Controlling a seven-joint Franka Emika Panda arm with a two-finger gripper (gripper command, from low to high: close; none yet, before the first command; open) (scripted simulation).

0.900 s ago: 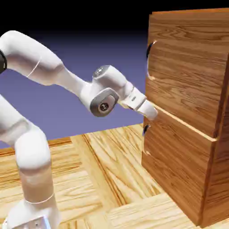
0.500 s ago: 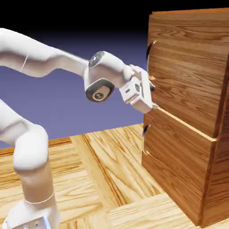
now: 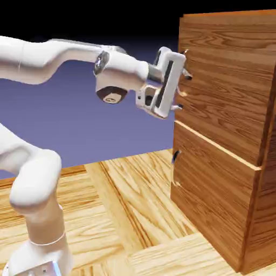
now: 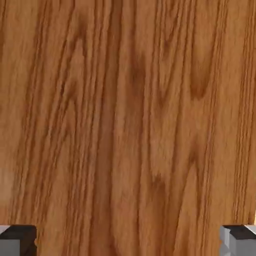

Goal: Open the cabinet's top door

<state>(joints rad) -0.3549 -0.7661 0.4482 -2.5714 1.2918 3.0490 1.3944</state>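
Wooden table [image 3: 124,188], cabinet [image 3: 226,161] beyond tool [image 3: 181,91]

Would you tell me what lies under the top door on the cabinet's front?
Under the top door sits the lower panel, shut, with a dark handle at its edge. The cabinet's inside is covered by both panels.

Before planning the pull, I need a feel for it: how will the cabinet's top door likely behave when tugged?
The top door looks like stiff wood, so it likely won't flex. Flush above the lower panel, it probably moves as one rigid piece. The cabinet looks bulky, so unlikely to tip.
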